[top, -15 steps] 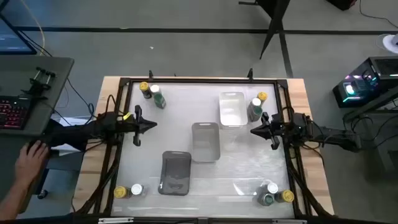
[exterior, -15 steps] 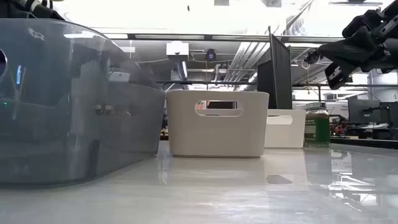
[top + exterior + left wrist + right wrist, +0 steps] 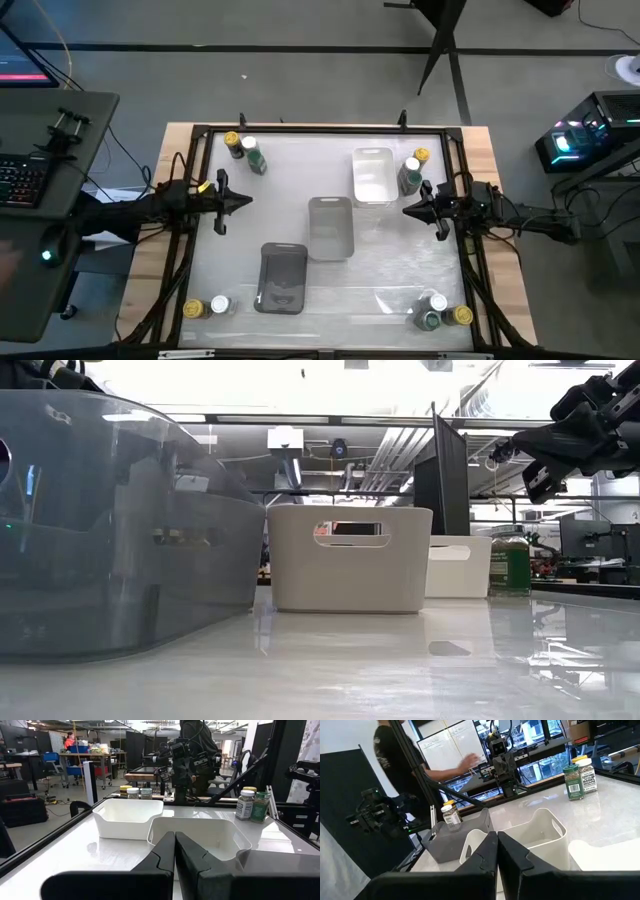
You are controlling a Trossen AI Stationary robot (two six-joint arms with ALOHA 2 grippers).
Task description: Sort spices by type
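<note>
Both arms hover over the table, each with its fingers shut and touching nothing. My left gripper [image 3: 247, 200] [image 3: 175, 842] is at the table's left side and points at the trays. My right gripper [image 3: 405, 210] [image 3: 497, 842] is at the right side and points back at them. Spice jars stand upright in four corner groups: far left [image 3: 248, 152], far right [image 3: 411, 170], near left [image 3: 205, 307], near right [image 3: 440, 312]. A green-filled jar [image 3: 510, 565] shows in the low view.
Three trays lie in a slanted row down the middle: a white one [image 3: 372, 175] far right, a light grey one [image 3: 330, 227] in the centre, a dark grey one [image 3: 283, 278] nearest. A black frame [image 3: 300, 130] borders the table. A person [image 3: 395, 755] stands beyond the table's left side.
Both arms have kept still. A person's hand beside the desk left of the table has drawn back toward the picture's edge.
</note>
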